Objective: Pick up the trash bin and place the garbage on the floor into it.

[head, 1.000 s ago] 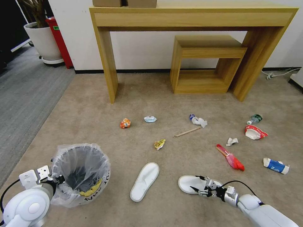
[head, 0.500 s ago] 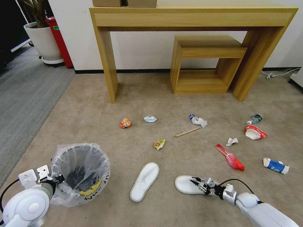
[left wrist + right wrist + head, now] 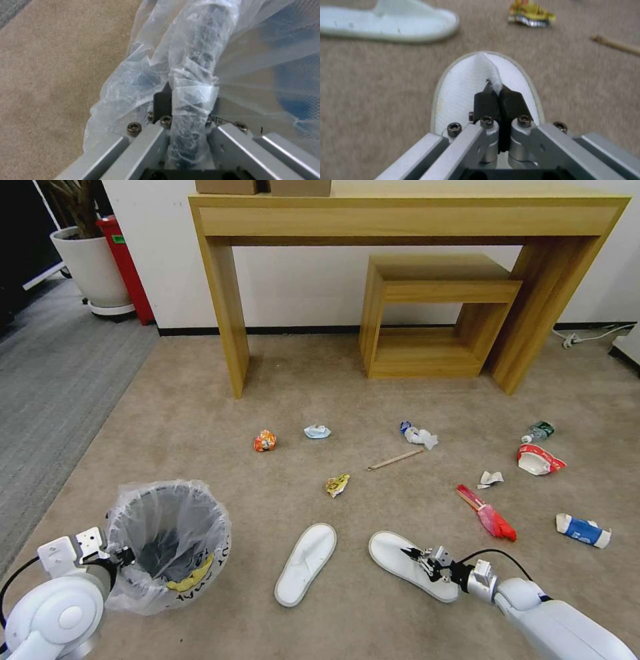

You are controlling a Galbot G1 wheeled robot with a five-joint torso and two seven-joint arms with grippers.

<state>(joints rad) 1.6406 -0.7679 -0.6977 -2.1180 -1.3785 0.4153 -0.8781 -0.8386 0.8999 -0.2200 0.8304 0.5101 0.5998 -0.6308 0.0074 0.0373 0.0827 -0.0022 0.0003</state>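
Pinching a white slipper (image 3: pixel 480 82), the right hand (image 3: pixel 498 96) is clenched; left hand (image 3: pixel 186 100) grips the trash bin (image 3: pixel 167 540).

The head camera looks down and forward from high up at the tan floor (image 3: pixel 200 407), with both arms at the bottom. The left wrist camera sits very close to the bin (image 3: pixel 200 50) rim. The right wrist camera sits low and close over a white slipper (image 3: pixel 460 82). That slipper (image 3: pixel 407 563) also shows from the head.
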